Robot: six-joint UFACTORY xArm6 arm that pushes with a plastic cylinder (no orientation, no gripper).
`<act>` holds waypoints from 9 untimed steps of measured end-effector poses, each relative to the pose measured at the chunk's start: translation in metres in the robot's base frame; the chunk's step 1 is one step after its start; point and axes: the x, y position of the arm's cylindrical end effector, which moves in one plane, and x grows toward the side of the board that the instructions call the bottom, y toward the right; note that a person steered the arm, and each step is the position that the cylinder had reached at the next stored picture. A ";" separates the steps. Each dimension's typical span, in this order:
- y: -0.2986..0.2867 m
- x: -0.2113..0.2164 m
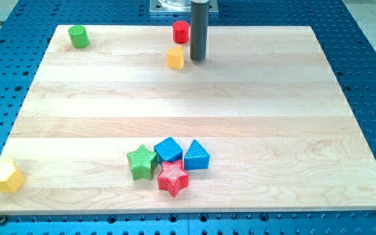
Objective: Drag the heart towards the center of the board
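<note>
The orange-yellow block (175, 57), which looks like the heart, lies near the view's top edge of the wooden board (188, 111). My tip (197, 60) rests on the board just to the right of it, with a small gap between them. A red cylinder (181, 31) stands just above the heart, to the left of the rod.
A green cylinder (78, 36) sits at the top left corner. A yellow hexagon-like block (6, 175) sits at the bottom left corner. A green star (141, 162), blue cube (168, 150), blue triangle (196, 155) and red star (173, 177) cluster at bottom centre.
</note>
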 end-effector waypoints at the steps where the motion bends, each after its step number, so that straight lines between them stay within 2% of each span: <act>1: -0.003 0.001; 7: -0.007 0.004; 9: -0.047 0.024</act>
